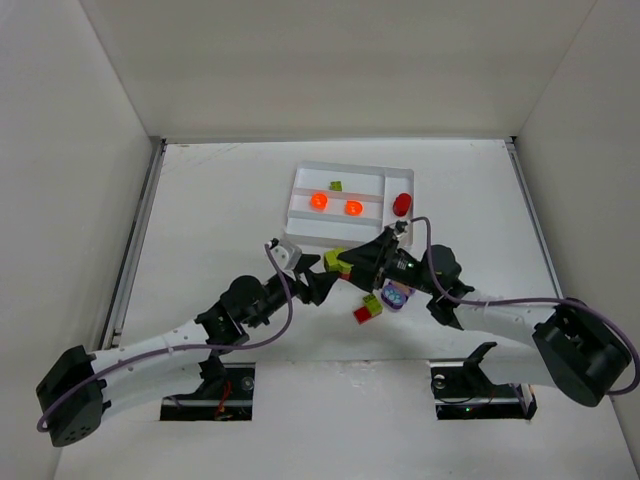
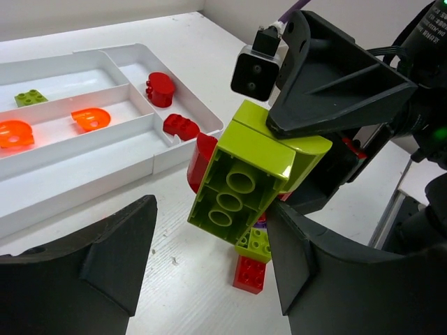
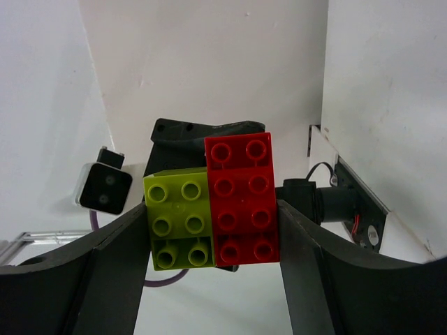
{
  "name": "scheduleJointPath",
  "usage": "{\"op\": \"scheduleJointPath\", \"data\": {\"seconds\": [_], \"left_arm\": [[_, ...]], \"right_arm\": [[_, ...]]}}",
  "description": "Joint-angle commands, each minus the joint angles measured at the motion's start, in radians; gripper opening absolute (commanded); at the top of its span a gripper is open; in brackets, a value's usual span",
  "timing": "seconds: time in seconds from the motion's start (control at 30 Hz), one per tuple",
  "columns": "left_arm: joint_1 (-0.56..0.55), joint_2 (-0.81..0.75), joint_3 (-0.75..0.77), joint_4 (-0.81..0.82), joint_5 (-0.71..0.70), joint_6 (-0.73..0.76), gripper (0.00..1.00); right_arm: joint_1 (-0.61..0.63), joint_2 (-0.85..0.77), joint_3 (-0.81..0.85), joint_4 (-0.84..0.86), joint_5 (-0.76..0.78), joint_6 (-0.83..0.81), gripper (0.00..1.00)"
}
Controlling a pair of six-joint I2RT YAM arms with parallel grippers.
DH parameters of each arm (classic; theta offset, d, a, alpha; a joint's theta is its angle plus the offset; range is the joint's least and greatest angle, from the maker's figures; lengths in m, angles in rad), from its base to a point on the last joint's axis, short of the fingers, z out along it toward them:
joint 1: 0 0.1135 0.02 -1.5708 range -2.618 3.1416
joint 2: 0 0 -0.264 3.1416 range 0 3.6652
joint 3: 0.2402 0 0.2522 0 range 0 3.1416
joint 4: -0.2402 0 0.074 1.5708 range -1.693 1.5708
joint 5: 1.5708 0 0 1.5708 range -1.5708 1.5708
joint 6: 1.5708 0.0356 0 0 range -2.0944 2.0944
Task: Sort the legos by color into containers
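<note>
joined brick pair held in mid-air for separation before sorting

a lime brick (image 3: 178, 220) and a longer red brick (image 3: 241, 202), stuck side by side, are pinched between the fingers of the right gripper (image 3: 211, 209), clear of the table and just in front of the white tray (image 2: 70, 174). the left gripper (image 2: 209, 206) is presented to the pair with its fingers closing on the lime brick. the step in hand is judged to be splitting the two colours; a firm grip on the lime brick and a pull against the stud joint would be called for next. both bricks are hard, glossy moulded plastic, studded on one face, hollow-tubed beneath. orange round pieces (image 2: 91, 118) and red pieces (image 2: 160, 89) lie in separate slots
</note>
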Motion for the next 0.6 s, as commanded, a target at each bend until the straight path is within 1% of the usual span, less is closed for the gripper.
{"op": "scheduleJointPath", "data": {"seconds": [0.0, 0.2, 0.4, 0.57], "left_arm": [[-0.024, 0.006, 0.059, 0.033, -0.024, 0.047, 0.59], [-0.05, 0.021, 0.085, 0.023, -0.032, 0.066, 0.48], [-0.076, 0.044, 0.104, 0.019, -0.032, 0.074, 0.34], [-0.093, 0.021, 0.101, 0.007, -0.046, 0.077, 0.25]], "right_arm": [[0.006, -0.035, -0.016, 0.058, -0.024, 0.009, 0.51], [-0.002, -0.047, -0.032, 0.058, -0.043, 0.007, 0.51], [-0.012, -0.053, -0.04, 0.058, -0.047, 0.007, 0.51], [-0.04, -0.063, -0.052, 0.062, -0.054, 0.007, 0.51]]}}
